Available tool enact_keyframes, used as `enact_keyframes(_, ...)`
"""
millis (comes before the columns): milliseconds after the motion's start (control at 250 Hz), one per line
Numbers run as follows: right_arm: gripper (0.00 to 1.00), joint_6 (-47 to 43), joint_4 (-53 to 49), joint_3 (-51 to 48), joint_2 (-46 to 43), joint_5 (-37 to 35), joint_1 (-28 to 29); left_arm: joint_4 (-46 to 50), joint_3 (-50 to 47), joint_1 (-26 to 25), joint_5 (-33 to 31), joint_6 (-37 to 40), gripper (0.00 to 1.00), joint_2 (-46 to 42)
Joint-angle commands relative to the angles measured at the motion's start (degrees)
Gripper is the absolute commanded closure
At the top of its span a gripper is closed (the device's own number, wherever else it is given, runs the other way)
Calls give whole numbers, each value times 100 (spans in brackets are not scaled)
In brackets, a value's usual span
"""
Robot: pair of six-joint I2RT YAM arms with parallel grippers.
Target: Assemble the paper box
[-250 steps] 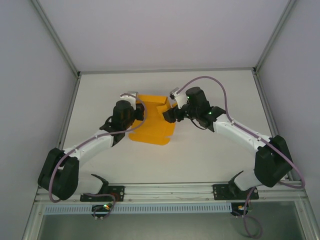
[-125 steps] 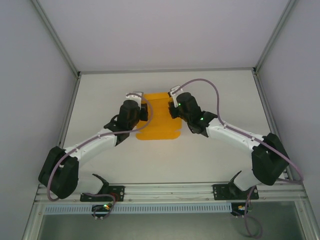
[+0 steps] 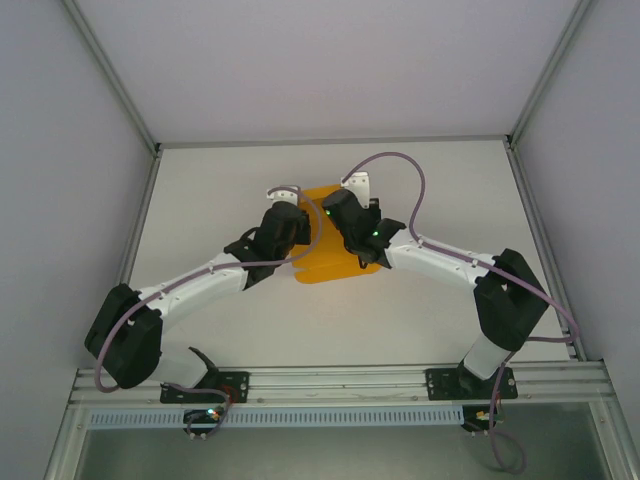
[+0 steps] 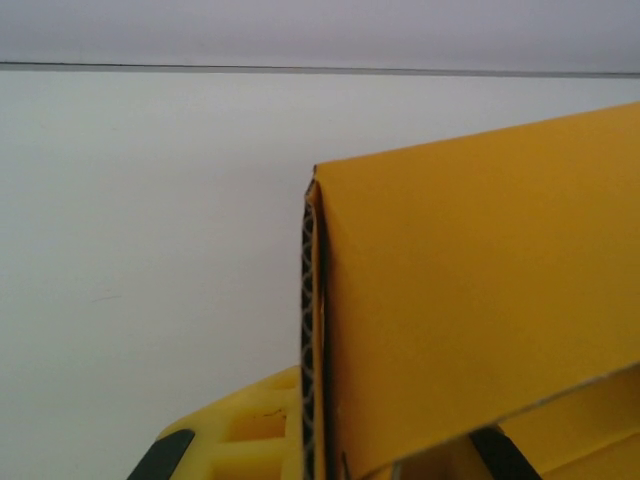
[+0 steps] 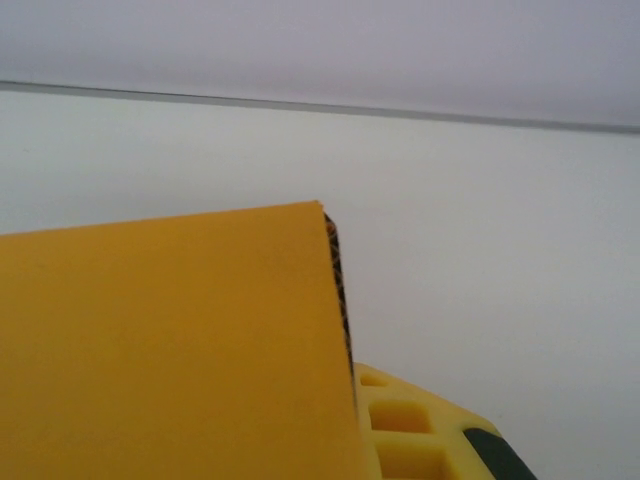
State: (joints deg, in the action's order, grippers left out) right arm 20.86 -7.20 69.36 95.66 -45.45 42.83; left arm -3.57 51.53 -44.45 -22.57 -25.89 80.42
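Note:
The paper box (image 3: 335,270) is a bright orange card lying mid-table, with its side panels folded up between the two wrists. My left gripper (image 3: 305,222) and right gripper (image 3: 335,215) meet close together over its middle. In the left wrist view an upright orange panel (image 4: 480,300) shows its corrugated edge, and my left gripper (image 4: 330,450) is shut on it beside a yellow finger (image 4: 240,430). In the right wrist view my right gripper (image 5: 345,450) is shut on another orange panel (image 5: 170,350), with a yellow finger (image 5: 420,430) just to the right of the card's edge.
The white table (image 3: 450,190) is boxed in by pale walls on the left (image 3: 60,200), right (image 3: 590,200) and back. An aluminium rail (image 3: 340,385) with the arm bases runs along the near edge. Purple cables loop above both wrists.
Both arms swung inward until the wrists nearly touch. The right gripper went from open to shut on the card. The orange card turned slightly and shifted right between them.

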Motion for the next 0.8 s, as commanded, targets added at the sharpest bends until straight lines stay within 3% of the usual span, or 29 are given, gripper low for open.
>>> enact_keyframes(0, 100, -737, -522, -63, 298, -1970, -424, 530, 163, 170, -973, -429, 100, -176)
enact_keyframes(96, 100, -220, -1383, 206, 428, -2394, -475, 666, 176, 191, -1057, -575, 100, -144)
enact_keyframes(228, 100, 1681, -2855, 527, 444, -2738, -517, 786, 215, 233, -991, -694, 100, -75)
enact_keyframes(371, 100, 2162, -3091, 701, 523, -2676, -504, 878, 286, 247, -1048, -764, 100, -12)
enact_keyframes(643, 92, 1926, -2336, 583, 471, -2120, -451, 922, 382, 252, -1004, -891, 100, 143)
enact_keyframes(707, 89, 1584, -1577, 313, 290, -1775, -433, 943, 401, 252, -1017, -904, 100, 161)
enact_keyframes(799, 74, 467, 63, -415, -116, -788, -406, 912, 407, 255, -1004, -900, 100, 174)
